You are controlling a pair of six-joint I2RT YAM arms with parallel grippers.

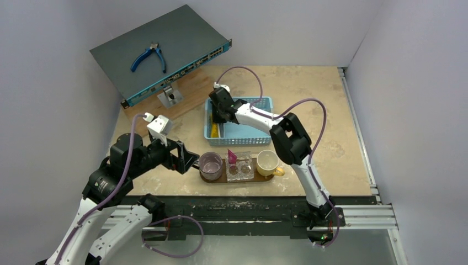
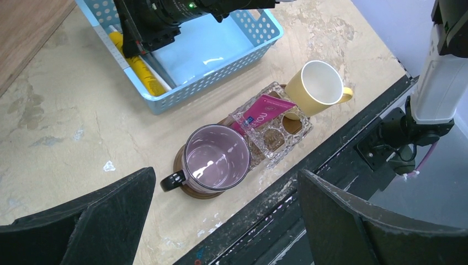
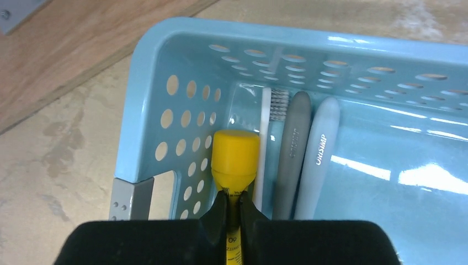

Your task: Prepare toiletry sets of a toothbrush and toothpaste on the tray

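In the right wrist view my right gripper is shut on the yellow toothpaste tube, just below its cap, against the left wall of the blue basket. Beside the tube lie a white toothbrush, a grey one and a pale-blue one. From above, the right gripper reaches into the basket's left end. The pink toothpaste leans on a glass holder on the dark wooden tray. My left gripper hangs open and empty, left of the tray.
On the tray stand a purple mug at the left and a yellow cup at the right. A grey network switch with blue pliers on it sits at the back left, over a wooden board.
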